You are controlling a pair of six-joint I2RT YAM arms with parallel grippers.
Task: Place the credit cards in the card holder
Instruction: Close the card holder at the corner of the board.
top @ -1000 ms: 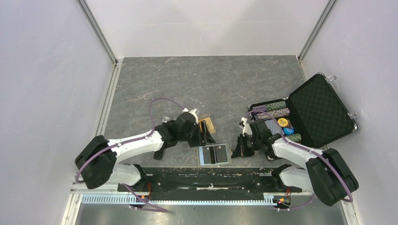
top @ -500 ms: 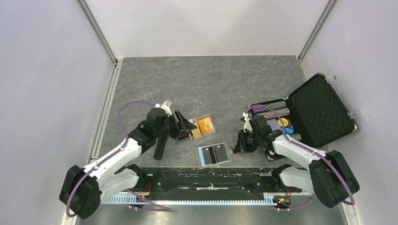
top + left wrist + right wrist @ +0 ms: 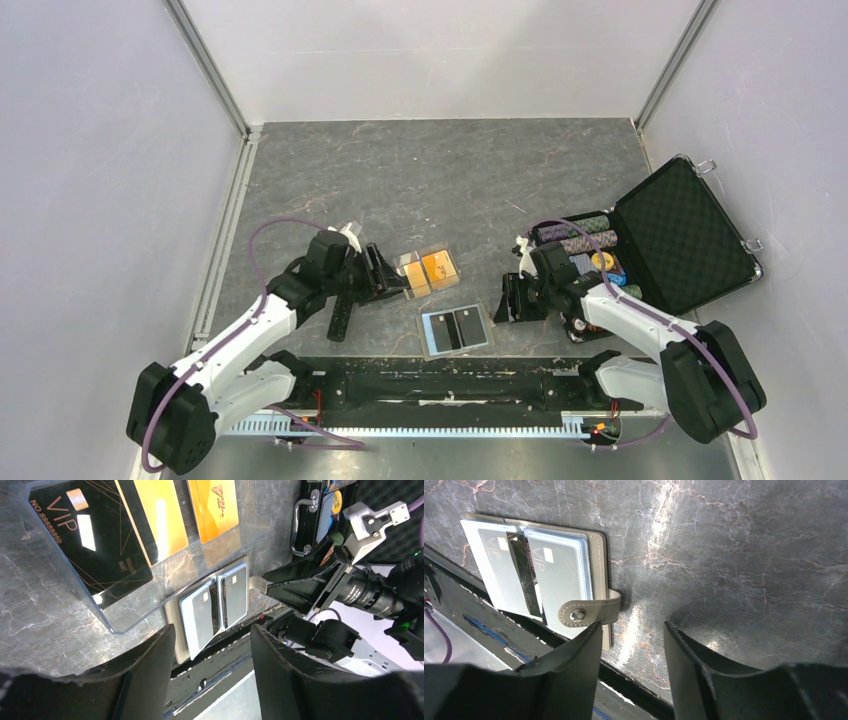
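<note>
At the near edge we see the black mounting rail [image 3: 430, 385] with both arm bases on it. Just beyond it, the card holder [image 3: 456, 329] lies open and flat with its pale sleeves up and its tab [image 3: 591, 611] pointing right. The right gripper [image 3: 508, 300] sits low just right of that tab, fingers spread and holding nothing. In its own wrist view one fingertip overlaps the tab, and we cannot tell whether it touches.

Left of the holder, the long black bar [image 3: 341, 316] lies on the table just beside the left arm. The left gripper [image 3: 398, 283] hangs over the left end of a clear plastic tray [image 3: 135, 607], its fingers apart and empty, and it hides that end from the overhead camera. In the tray, just beyond the holder, the black card [image 3: 90, 545], one orange-gold card [image 3: 157, 520] and the other orange-gold card [image 3: 212, 505] lie side by side, face up. All three are outside the holder.

Farther right, the black chip case [image 3: 685, 235] stands open with rows of striped poker chips [image 3: 578, 235] inside, and the right arm crosses its near corner.

The table [image 3: 450, 170] is dark grey, stone-patterned and glossy under the light. White walls [image 3: 440, 50] close in on the left, right and far sides, with aluminium posts [image 3: 205, 65] in the far corners.
</note>
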